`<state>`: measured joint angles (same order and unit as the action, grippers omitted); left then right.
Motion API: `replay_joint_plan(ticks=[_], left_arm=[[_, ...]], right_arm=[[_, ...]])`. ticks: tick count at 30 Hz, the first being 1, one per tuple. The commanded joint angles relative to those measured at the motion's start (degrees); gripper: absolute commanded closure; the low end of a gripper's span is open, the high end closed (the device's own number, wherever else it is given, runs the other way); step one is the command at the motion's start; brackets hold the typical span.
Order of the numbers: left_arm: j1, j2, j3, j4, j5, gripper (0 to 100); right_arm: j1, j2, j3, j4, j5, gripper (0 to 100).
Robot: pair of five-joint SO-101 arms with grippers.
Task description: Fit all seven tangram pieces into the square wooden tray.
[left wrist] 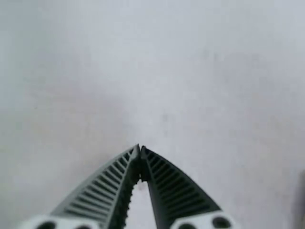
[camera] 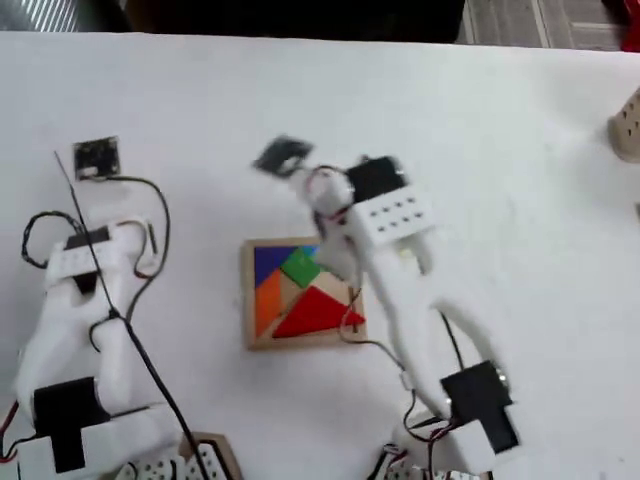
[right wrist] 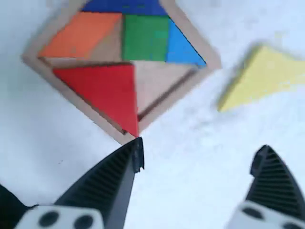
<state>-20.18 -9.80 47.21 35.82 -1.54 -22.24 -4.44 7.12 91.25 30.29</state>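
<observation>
The table [camera: 520,150] is big and white. At the table's right edge sits a tan block [camera: 627,125] with small dark holes in it. At the table's near edge, toward the left, a bit of brown wood [camera: 222,452] pokes out. Past the table's far edge the floor [camera: 300,15] looks dark.

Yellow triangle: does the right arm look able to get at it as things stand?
Probably yes: the right gripper is open, and the yellow triangle lies on the table beside the tray, with nothing between gripper and triangle.
</observation>
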Motion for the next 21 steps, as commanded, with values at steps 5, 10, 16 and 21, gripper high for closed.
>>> replay_joint_plan(ticks=[5, 10, 16, 21], left_arm=[[10.5, -8.3, 3.8, -1.3, 0.5, 98], [23.4, -15.2, 5.8, -0.9, 1.4, 98], [40.4, -16.5, 1.8, -1.1, 12.7, 98], [53.4, -11.1, -5.2, -1.3, 18.2, 98]], right_arm=[[16.6, -11.2, 24.3, -17.6, -11.7, 99.5], [24.7, -21.6, 36.4, -24.2, -13.7, 98.1], [33.3, -29.0, 45.6, -27.2, -13.5, 97.8], [38.7, -29.1, 46.9, -30.1, -13.4, 97.5]])
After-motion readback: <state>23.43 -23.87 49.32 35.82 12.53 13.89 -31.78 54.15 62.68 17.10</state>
